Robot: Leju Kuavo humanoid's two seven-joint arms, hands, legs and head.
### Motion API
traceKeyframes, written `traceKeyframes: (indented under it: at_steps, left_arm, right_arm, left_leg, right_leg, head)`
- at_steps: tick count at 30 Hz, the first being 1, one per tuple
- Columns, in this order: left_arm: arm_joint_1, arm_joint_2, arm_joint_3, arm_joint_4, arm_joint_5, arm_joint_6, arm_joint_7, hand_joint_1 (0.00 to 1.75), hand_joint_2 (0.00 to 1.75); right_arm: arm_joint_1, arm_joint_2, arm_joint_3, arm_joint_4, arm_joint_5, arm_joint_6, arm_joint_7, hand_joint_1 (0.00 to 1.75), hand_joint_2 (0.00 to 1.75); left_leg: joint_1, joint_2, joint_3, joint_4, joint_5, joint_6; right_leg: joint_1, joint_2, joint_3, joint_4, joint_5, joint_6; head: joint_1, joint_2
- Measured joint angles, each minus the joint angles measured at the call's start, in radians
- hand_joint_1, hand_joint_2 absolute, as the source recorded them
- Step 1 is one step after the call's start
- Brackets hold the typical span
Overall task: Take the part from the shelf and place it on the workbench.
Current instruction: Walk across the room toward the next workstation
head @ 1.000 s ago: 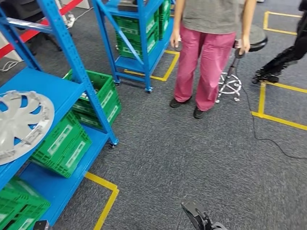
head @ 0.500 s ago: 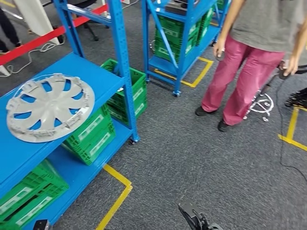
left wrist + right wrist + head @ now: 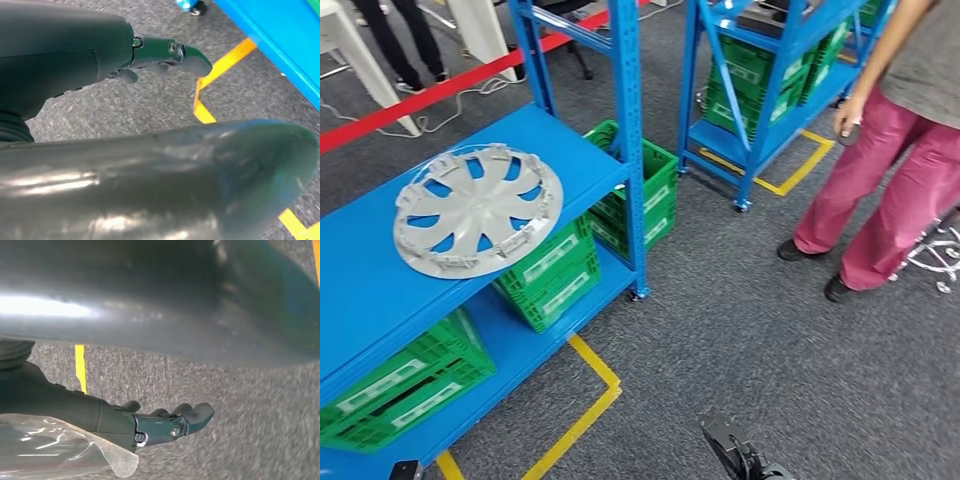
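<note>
Head view shows the task near its beginning: the grey hubcap point(image 3: 478, 208) lies flat on the upper board of the blue shelf point(image 3: 569, 150), at about ten o'clock from the robot, with nothing touching it. Green crates point(image 3: 550, 275) stand on the lower board. Left hand point(image 3: 113, 55) hangs over the carpet beside the yellow floor tape point(image 3: 222, 65), fingers point(image 3: 188, 52) stretched and empty. Right hand point(image 3: 124, 422) also holds nothing, its fingers loosely apart. I judge that reaching, grasping, carrying and placing all remain; no table appears.
</note>
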Motion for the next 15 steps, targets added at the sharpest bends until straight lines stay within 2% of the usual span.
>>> traceKeyframes:
  at_steps: [1, 2, 3, 4, 5, 6, 7, 9, 10, 11, 12, 13, 14, 15]
  left_arm:
    - [0.001, -0.001, 0.0, 0.0, 0.001, 0.0, 0.0, 0.0, 0.0]
    - [0.002, -0.001, 0.0, 0.001, 0.002, 0.0, 0.0, 0.0, 0.0]
    - [0.003, 0.0, 0.0, 0.002, 0.003, 0.0, 0.001, 0.0, 0.0]
    - [0.003, 0.0, 0.0, 0.002, 0.004, 0.0, 0.001, 0.0, 0.0]
    - [0.001, 0.0, 0.001, 0.002, 0.004, 0.0, 0.001, 0.0, 0.0]
    - [-0.001, 0.0, 0.001, 0.002, 0.005, 0.0, 0.001, 0.0, 0.0]
    - [-0.002, 0.0, 0.001, 0.002, 0.006, 0.0, 0.001, 0.0, 0.0]
    - [-0.001, -0.001, 0.001, 0.003, 0.007, 0.0, 0.003, 0.0, 0.0]
    - [0.001, 0.0, 0.002, 0.004, 0.008, 0.001, 0.004, 0.0, 0.0]
    - [0.002, 0.0, 0.002, 0.004, 0.008, 0.001, 0.004, 0.0, 0.0]
    - [0.0, 0.0, 0.002, 0.005, 0.008, 0.002, 0.005, 0.0, 0.0]
    - [-0.003, -0.001, 0.002, 0.005, 0.009, 0.003, 0.006, 0.0, 0.0]
    - [-0.006, -0.001, 0.003, 0.005, 0.009, 0.003, 0.007, 0.0, 0.0]
    - [-0.008, -0.002, 0.003, 0.005, 0.008, 0.003, 0.008, 0.0, 0.0]
  right_arm:
    - [0.0, 0.0, 0.0, 0.0, 0.001, -0.001, 0.002, 0.0, 0.0]
    - [0.0, 0.0, -0.001, 0.001, 0.002, -0.001, 0.003, 0.0, 0.0]
    - [0.0, 0.001, -0.001, 0.001, 0.003, -0.002, 0.005, 0.0, 0.0]
    - [-0.001, 0.001, -0.001, 0.001, 0.004, -0.003, 0.007, 0.0, 0.0]
    - [-0.002, 0.001, -0.002, 0.001, 0.003, -0.004, 0.008, 0.0, 0.0]
    - [-0.002, 0.001, -0.002, 0.001, 0.002, -0.004, 0.011, 0.0, 0.0]
    - [-0.003, 0.001, -0.004, 0.001, 0.0, -0.005, 0.014, 0.0, 0.0]
    - [-0.007, 0.001, -0.007, 0.001, -0.003, -0.005, 0.02, 0.0, 0.0]
    - [-0.01, 0.001, -0.009, 0.001, -0.003, -0.005, 0.021, 0.0, 0.0]
    - [-0.013, 0.001, -0.01, 0.001, -0.003, -0.005, 0.022, 0.0, 0.0]
    - [-0.015, 0.002, -0.011, 0.0, -0.003, -0.005, 0.022, 0.0, 0.0]
    - [-0.014, 0.002, -0.011, 0.0, -0.003, -0.006, 0.024, 0.0, 0.0]
    - [-0.012, 0.002, -0.011, 0.001, -0.002, -0.006, 0.026, 0.0, 0.0]
    - [-0.01, 0.002, -0.011, 0.001, -0.001, -0.008, 0.029, 0.0, 0.0]
  left_leg:
    - [0.004, 0.004, -0.016, 0.027, 0.001, -0.003]
    - [0.008, 0.007, -0.014, 0.017, 0.022, -0.006]
    - [0.01, 0.014, 0.007, -0.031, 0.057, -0.007]
    - [0.01, 0.033, 0.039, -0.1, 0.095, -0.008]
    - [0.005, 0.056, 0.069, -0.163, 0.119, -0.007]
    - [0.001, 0.075, 0.09, -0.207, 0.132, -0.001]
    - [-0.003, 0.087, 0.099, -0.229, 0.131, 0.006]
    - [-0.006, 0.074, 0.099, -0.233, 0.124, 0.023]
    - [-0.005, 0.063, 0.101, -0.235, 0.124, 0.03]
    - [-0.004, 0.052, 0.103, -0.238, 0.124, 0.037]
    - [-0.001, 0.041, 0.105, -0.24, 0.125, 0.044]
    - [0.0, 0.029, 0.107, -0.241, 0.126, 0.05]
    - [-0.001, 0.016, 0.107, -0.241, 0.125, 0.054]
    - [-0.003, 0.002, 0.107, -0.241, 0.124, 0.057]
  right_leg:
    - [0.0, -0.014, 0.004, 0.0, -0.004, 0.001]
    - [-0.001, -0.028, 0.009, 0.0, -0.008, 0.002]
    - [-0.002, -0.04, 0.015, 0.0, -0.013, 0.005]
    - [-0.002, -0.052, 0.022, 0.0, -0.019, 0.01]
    - [-0.001, -0.064, 0.028, 0.0, -0.025, 0.016]
    - [0.002, -0.075, 0.031, 0.0, -0.03, 0.024]
    - [0.005, -0.086, 0.035, -0.001, -0.035, 0.03]
    - [0.008, -0.107, 0.045, -0.005, -0.041, 0.04]
    - [0.007, -0.104, 0.049, -0.004, -0.047, 0.045]
    - [0.005, -0.085, 0.044, 0.01, -0.059, 0.048]
    - [0.004, -0.056, 0.026, 0.046, -0.08, 0.051]
    - [0.002, -0.022, -0.006, 0.105, -0.108, 0.051]
    - [0.002, 0.001, -0.045, 0.177, -0.136, 0.05]
    - [0.003, 0.012, -0.086, 0.244, -0.155, 0.049]
  head:
    - [0.0, 0.0]
    - [0.0, 0.0]
    - [0.0, 0.0]
    - [0.0, 0.0]
    - [-0.002, 0.0]
    - [-0.002, 0.0]
    - [-0.001, 0.0]
    - [0.002, 0.0]
    - [0.004, 0.0]
    - [0.005, 0.0]
    - [0.008, 0.0]
    - [0.01, 0.0]
    - [0.011, 0.0]
    - [0.012, 0.0]
